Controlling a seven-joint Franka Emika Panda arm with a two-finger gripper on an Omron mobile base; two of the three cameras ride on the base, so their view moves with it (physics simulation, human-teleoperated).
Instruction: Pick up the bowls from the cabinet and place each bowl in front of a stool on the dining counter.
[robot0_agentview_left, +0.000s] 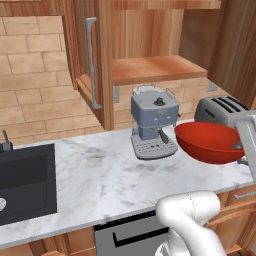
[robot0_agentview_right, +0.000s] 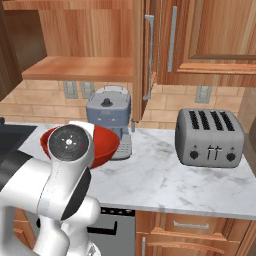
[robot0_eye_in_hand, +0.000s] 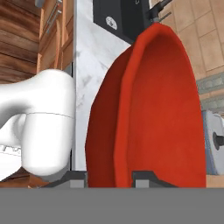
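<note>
Gripper (robot0_eye_in_hand: 109, 175) is clamping the red bowl (robot0_agentview_left: 210, 142) by its rim, one jaw on each side of the wall, bowl hanging above the marble worktop (robot0_agentview_left: 100, 175) beside the coffee machine (robot0_agentview_left: 152, 122).

Glossy red bowl (robot0_agentview_left: 210, 141), evenly coloured inside and out, unpatterned. White marble worktop (robot0_agentview_left: 100, 175) with soft grey veining. Blue-grey coffee machine (robot0_agentview_left: 152, 120) with black knob and silver drip grille. Silver-grey toaster (robot0_agentview_right: 209, 137) with dark slots and small black knobs. Reddish-brown wooden cabinet (robot0_agentview_left: 150, 35) with visible grain; lighter orange-brown shelf (robot0_agentview_left: 155, 69); long silver bar handle (robot0_agentview_left: 92, 62). Tan brick-pattern wall tiles (robot0_agentview_left: 30, 85) with pale joints. Black sink (robot0_agentview_left: 25, 182) at worktop's left edge. White robot arm (robot0_agentview_right: 55, 190) with dark joints.
</note>
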